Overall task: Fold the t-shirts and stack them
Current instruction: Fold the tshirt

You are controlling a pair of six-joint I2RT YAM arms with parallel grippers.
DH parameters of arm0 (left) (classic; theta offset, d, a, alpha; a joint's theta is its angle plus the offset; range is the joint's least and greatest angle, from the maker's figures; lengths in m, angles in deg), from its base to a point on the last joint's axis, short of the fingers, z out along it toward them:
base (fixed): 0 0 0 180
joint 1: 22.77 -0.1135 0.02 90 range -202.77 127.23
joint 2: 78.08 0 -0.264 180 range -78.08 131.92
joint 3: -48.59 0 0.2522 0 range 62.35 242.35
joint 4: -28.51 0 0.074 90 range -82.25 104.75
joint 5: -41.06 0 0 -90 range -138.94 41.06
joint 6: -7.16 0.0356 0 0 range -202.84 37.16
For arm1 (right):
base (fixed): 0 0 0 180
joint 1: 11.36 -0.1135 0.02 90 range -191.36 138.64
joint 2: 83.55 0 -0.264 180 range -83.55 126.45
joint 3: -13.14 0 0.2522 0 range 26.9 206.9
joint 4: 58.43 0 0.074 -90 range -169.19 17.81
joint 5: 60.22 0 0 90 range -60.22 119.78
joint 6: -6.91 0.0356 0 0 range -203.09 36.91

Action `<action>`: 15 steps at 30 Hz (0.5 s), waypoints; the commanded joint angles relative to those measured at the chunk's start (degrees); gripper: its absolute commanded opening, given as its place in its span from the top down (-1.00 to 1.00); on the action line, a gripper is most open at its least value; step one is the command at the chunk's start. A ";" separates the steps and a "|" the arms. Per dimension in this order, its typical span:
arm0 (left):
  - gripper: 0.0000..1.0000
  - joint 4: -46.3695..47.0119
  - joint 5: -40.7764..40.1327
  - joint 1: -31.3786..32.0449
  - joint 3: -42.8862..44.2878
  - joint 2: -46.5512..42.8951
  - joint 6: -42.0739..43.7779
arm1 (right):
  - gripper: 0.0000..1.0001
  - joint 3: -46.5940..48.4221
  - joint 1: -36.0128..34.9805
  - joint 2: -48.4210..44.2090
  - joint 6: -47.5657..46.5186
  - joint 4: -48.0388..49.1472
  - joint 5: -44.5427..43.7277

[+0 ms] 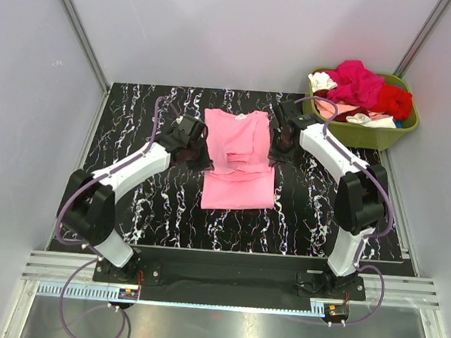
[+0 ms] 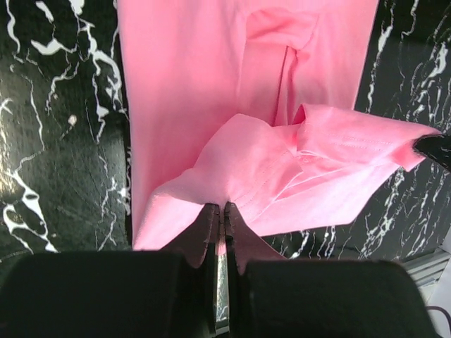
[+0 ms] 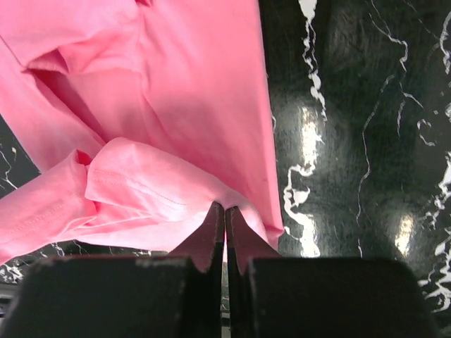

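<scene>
Pinches tight with left pincer [image 2: 224,211] and right pincer [image 3: 225,210], both closed on lifted edges of the soft pink short-sleeved cloth t-shirt [image 1: 238,181], lying mid black white-veined table [image 1: 136,116]. Far right, piled in olive-green plastic tub [image 1: 367,135]: more bright cloth t-shirts [image 1: 362,82].

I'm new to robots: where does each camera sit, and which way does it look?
Top: above and behind, looking down at the table, pink t-shirt and tub; left arm and right arm show.
Left wrist: on that arm, looking down; left gripper shut on the t-shirt.
Right wrist: likewise; right gripper shut on it.
Both wrist views share the t-shirt.
</scene>
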 commanded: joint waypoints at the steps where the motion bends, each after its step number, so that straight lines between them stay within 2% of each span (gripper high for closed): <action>1: 1.00 1.37 2.75 -1.74 4.05 3.45 2.34 | 1.00 3.54 1.22 2.83 -1.94 1.39 2.03; 5: 0.96 1.10 4.07 -3.58 5.54 8.03 3.39 | 1.00 5.81 2.28 7.04 -2.73 1.30 3.97; 7: 0.89 1.02 5.56 -4.46 6.95 11.45 3.92 | 0.89 7.22 3.50 9.68 -2.90 0.95 4.58; 8: 0.87 0.41 6.18 -5.69 9.04 12.78 4.79 | 0.72 9.23 4.12 10.56 -3.08 0.69 4.84; 10: 0.69 -1.35 7.67 -7.01 12.65 16.89 5.50 | 0.46 12.84 6.05 13.90 -3.52 -0.80 6.07; 11: 0.59 -2.75 8.46 -8.58 14.50 18.22 6.29 | 0.16 17.82 6.67 15.21 -3.96 -1.68 6.34; 12: 0.33 -3.90 9.86 -9.38 19.74 21.20 6.82 | 0.03 20.91 7.28 18.27 -4.13 -4.13 6.86; 13: 0.21 -5.56 10.14 -10.26 22.75 22.79 7.26 | -0.02 24.33 8.51 19.70 -4.57 -5.72 7.13; 15: 0.07 -11.10 12.58 -12.98 32.65 27.18 7.70 | -0.14 35.49 9.83 24.08 -6.33 -11.84 6.96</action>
